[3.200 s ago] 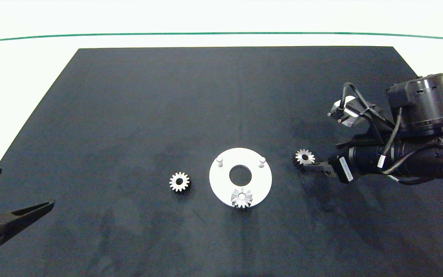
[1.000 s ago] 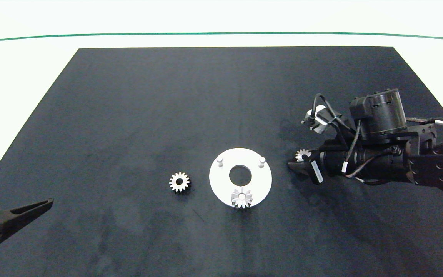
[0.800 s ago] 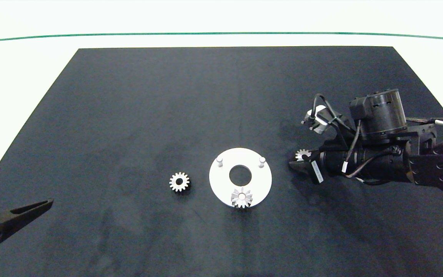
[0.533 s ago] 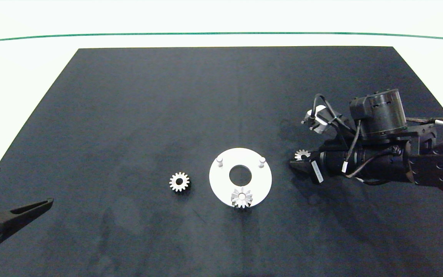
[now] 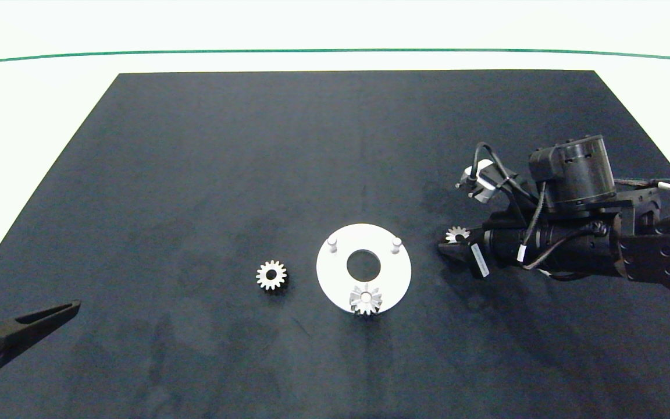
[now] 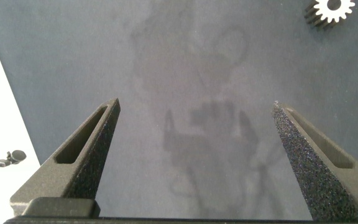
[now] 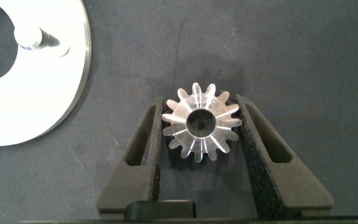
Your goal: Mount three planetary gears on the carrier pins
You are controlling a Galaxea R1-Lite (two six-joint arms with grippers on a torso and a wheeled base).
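R gripper [image 7: 200,127] pinches 2nd planetary gear [image 7: 199,122] at carrier disc's [image 5: 396,273] 3 o'clock; next: lift, seat on nearest pin [image 5: 395,244]. L gripper [image 6: 197,155] spread, idle.

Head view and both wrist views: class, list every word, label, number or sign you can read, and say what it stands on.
No text can be read in any view.
White label on the right arm: markings too small to read.
White tags on its cables: no legible print.
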